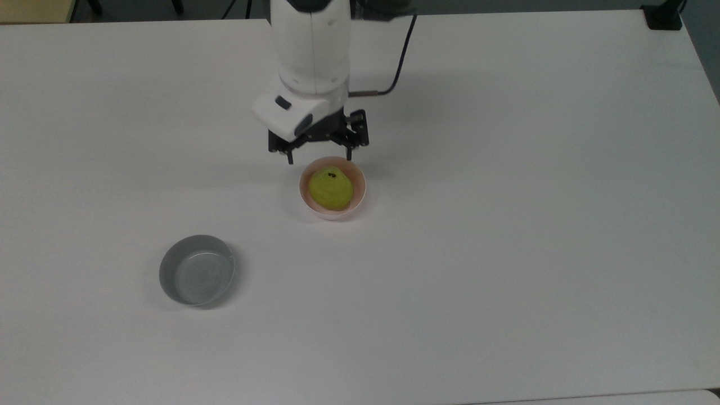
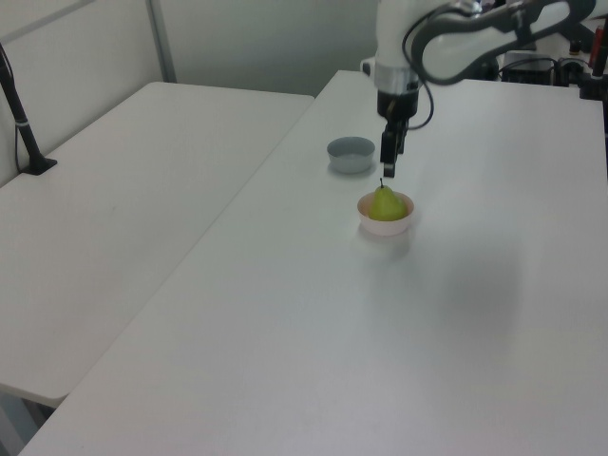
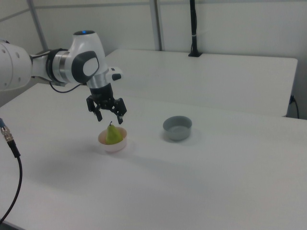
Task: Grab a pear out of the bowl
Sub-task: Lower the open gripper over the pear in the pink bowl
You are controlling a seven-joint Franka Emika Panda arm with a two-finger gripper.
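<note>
A yellow-green pear [image 1: 331, 188] with a dark stem sits upright in a small pale pink bowl [image 1: 360, 194] near the middle of the white table [image 1: 506, 225]. My gripper [image 1: 320, 160] hangs open just above the bowl's far rim, its two black fingers spread about as wide as the bowl and holding nothing. In the left view the gripper [image 2: 388, 171] is right over the stem of the pear [image 2: 385, 204]. The right view has the gripper [image 3: 110, 118] a short way above the pear [image 3: 113, 135] and the bowl [image 3: 112, 145].
An empty grey bowl [image 1: 197, 270] stands apart from the pink one, toward the top view's lower left. A second white table [image 2: 114, 190] adjoins on the left view's left, with a black clamped post [image 2: 24, 123]. A black cable [image 3: 12, 158] hangs at the right view's left edge.
</note>
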